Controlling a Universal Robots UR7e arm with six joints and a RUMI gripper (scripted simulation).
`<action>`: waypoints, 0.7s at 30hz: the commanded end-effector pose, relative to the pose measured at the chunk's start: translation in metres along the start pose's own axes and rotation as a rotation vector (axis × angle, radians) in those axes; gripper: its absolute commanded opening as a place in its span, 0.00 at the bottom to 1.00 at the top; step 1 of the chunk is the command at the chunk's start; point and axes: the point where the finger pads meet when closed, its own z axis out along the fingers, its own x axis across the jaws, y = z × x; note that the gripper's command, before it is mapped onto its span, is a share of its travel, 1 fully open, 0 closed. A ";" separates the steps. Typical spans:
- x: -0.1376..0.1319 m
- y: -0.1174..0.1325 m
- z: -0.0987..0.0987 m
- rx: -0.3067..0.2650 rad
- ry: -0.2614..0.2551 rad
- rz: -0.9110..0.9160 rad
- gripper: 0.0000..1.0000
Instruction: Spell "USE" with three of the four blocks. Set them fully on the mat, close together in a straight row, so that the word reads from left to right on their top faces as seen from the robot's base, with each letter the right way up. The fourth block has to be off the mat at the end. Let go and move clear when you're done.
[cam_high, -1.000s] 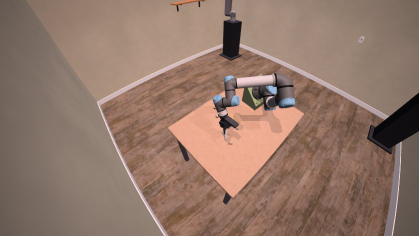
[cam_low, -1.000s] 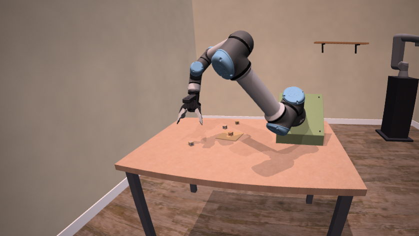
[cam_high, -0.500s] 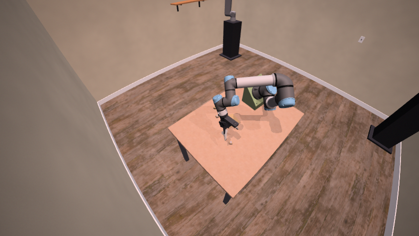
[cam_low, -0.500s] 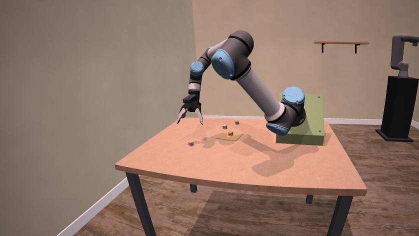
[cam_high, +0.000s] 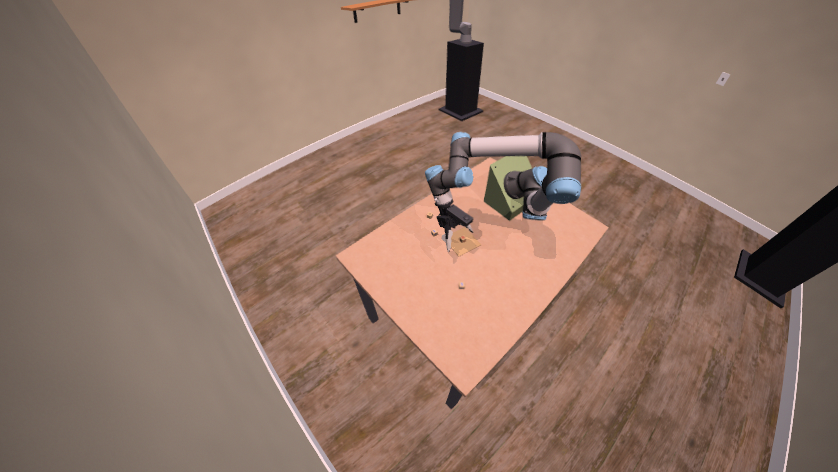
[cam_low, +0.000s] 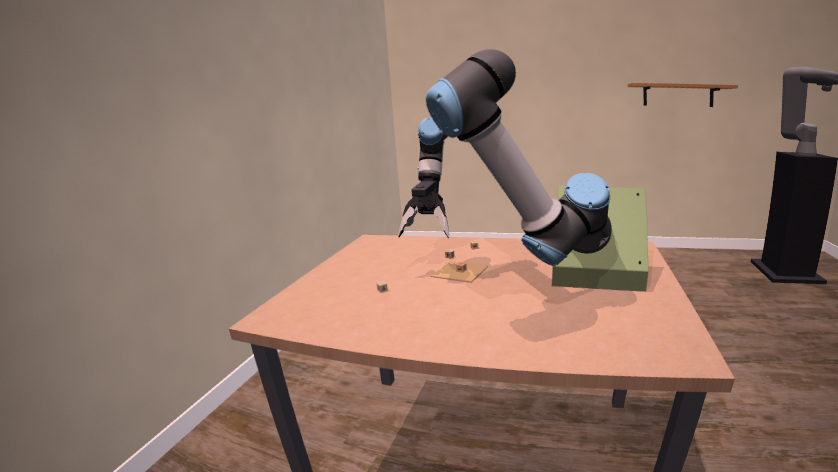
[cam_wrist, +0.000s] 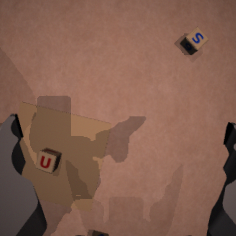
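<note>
A tan mat (cam_wrist: 62, 155) lies on the table, and the U block (cam_wrist: 47, 161) sits on it with its red letter up. The S block (cam_wrist: 194, 41), with a blue letter, lies off the mat on the bare table. My gripper (cam_wrist: 124, 120) is open and empty, high above the table between these two blocks. In the exterior view the gripper (cam_low: 423, 233) hangs above the mat (cam_low: 460, 273), which holds the U block (cam_low: 460, 266). Two more blocks (cam_low: 449, 253) (cam_low: 473, 245) lie just behind the mat, and a lone block (cam_low: 381, 286) lies apart to the left. Their letters are too small to read.
The green robot base (cam_low: 609, 243) stands at the table's back right. The arm's links reach over the table behind the mat. In the top view the mat (cam_high: 466, 245) lies near the table's middle, and the lone block (cam_high: 461, 285) lies in front of it.
</note>
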 end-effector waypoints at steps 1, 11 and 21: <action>-0.066 0.043 -0.027 0.000 0.007 -0.004 1.00; -0.101 0.057 -0.032 0.011 0.007 -0.008 1.00; -0.101 0.057 -0.032 0.011 0.007 -0.008 1.00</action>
